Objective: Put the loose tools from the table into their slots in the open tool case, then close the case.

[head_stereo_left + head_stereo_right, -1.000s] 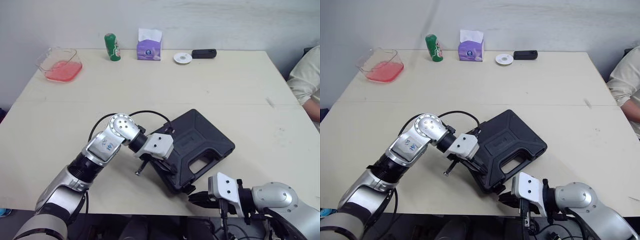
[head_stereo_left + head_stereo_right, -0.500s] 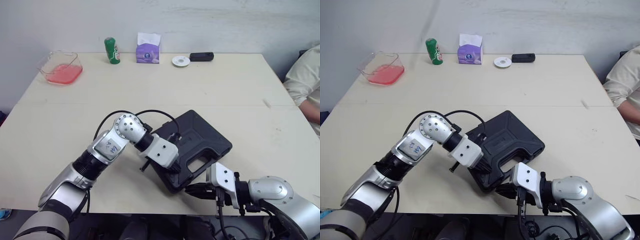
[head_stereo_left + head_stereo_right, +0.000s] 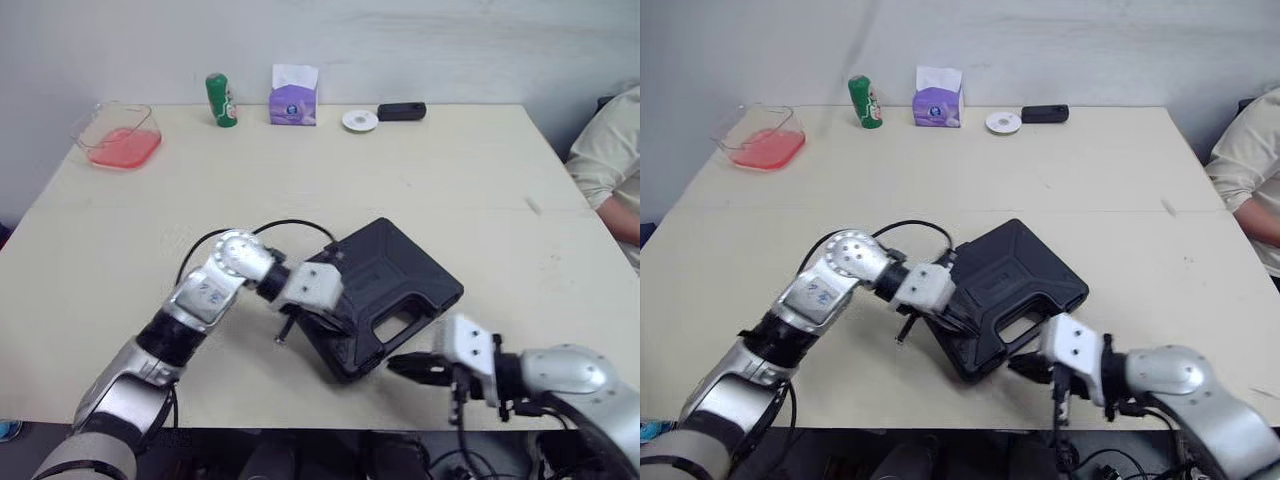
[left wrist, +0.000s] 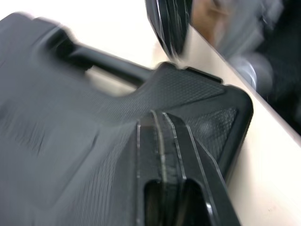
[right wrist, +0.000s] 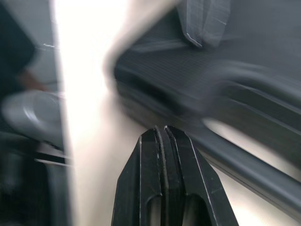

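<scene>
Nearest me, the right gripper [image 5: 164, 132], fingers pressed together and empty, sat at the front edge of the table [image 3: 450, 170], just beside the handle side of the tool case [image 3: 395, 280]. The left gripper [image 4: 158, 120], likewise pinched shut on nothing, lay against the lid by its near-left corner. The lid was down and I saw no loose tools, so I judged closing nearly done. Next I'd press the front edge home. Far back stood a green can [image 3: 219, 98] and a tissue box [image 3: 293, 100].
</scene>
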`<action>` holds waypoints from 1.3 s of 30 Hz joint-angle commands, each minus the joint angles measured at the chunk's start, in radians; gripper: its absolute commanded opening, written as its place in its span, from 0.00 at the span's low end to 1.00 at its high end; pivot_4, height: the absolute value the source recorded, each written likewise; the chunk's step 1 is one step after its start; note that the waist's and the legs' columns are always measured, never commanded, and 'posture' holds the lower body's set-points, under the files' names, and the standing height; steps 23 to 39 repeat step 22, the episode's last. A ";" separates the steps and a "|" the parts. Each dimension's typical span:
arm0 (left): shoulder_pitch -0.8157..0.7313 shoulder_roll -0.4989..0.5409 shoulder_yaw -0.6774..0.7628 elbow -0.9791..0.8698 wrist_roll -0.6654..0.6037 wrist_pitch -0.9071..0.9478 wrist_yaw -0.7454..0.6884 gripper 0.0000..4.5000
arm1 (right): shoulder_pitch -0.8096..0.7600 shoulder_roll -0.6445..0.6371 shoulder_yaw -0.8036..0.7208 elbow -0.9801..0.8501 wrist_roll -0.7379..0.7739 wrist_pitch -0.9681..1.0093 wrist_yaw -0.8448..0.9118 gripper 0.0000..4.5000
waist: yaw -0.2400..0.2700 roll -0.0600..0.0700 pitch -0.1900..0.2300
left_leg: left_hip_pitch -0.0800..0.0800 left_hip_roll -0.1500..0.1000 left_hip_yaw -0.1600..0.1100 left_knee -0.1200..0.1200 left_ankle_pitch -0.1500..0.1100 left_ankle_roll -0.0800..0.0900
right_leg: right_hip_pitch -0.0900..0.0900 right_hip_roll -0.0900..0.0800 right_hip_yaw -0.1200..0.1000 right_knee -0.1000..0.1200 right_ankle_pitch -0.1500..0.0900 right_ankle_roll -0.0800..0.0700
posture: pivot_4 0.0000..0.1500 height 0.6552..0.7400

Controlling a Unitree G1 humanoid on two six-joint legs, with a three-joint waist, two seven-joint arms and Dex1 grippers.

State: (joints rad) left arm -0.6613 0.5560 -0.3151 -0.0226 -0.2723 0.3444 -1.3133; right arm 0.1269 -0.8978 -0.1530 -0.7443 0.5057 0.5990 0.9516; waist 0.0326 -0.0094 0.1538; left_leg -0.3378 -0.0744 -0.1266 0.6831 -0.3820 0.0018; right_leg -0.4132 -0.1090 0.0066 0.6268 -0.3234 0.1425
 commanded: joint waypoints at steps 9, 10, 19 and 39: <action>0.275 0.460 0.779 -0.304 -0.502 0.640 0.059 0.99 | -0.102 -0.265 -0.517 0.307 0.251 0.122 0.264 1.00 | -0.016 0.008 0.017 | 0.000 -0.001 0.000 -0.003 -0.002 0.002 | -0.001 -0.004 0.000 -0.001 0.000 0.000 | 1.00 1.00; 0.323 0.493 0.842 -0.307 -0.507 0.653 0.056 0.99 | -0.102 -0.285 -0.521 0.342 0.227 0.098 0.286 1.00 | -0.014 0.007 0.018 | 0.000 -0.001 0.000 -0.003 -0.002 0.002 | -0.001 -0.004 0.000 -0.001 0.000 0.000 | 1.00 1.00; 0.591 0.601 1.170 -0.306 -0.495 0.654 0.016 0.99 | -0.151 -0.352 -0.449 0.527 0.101 -0.041 0.350 1.00 | -0.007 0.011 0.021 | 0.000 -0.001 -0.001 -0.003 -0.003 0.001 | 0.000 -0.006 -0.001 -0.007 0.000 -0.001 | 1.00 1.00; 0.621 0.592 1.171 -0.308 -0.488 0.627 0.024 0.99 | -0.182 -0.335 -0.412 0.531 0.095 -0.053 0.333 1.00 | -0.011 0.014 0.023 | 0.000 0.000 0.000 -0.003 -0.003 0.000 | -0.001 -0.006 -0.001 -0.006 0.000 -0.001 | 1.00 1.00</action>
